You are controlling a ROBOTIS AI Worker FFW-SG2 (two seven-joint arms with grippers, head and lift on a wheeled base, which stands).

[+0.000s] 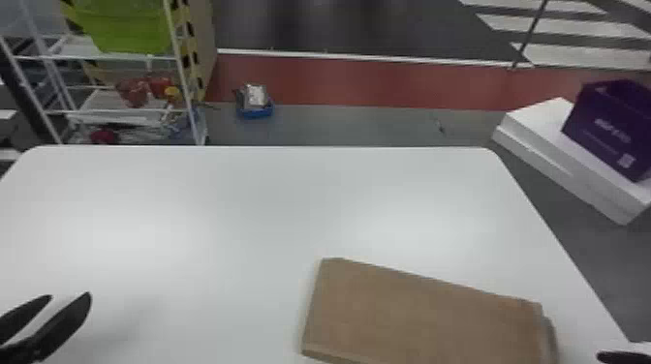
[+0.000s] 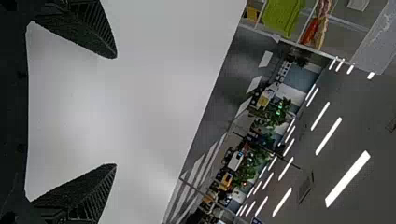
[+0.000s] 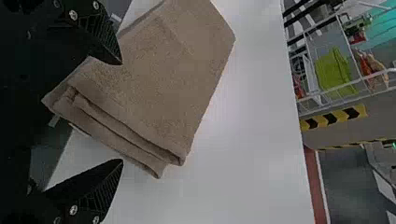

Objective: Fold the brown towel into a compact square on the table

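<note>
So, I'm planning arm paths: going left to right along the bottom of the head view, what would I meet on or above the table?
Left gripper → folded brown towel → right gripper's finger.

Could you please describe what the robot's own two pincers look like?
The left pincer and right pincer are both black, with fingers that taper towards the tip and have ribbed faces. Small silver-coloured screws dot the right one.
</note>
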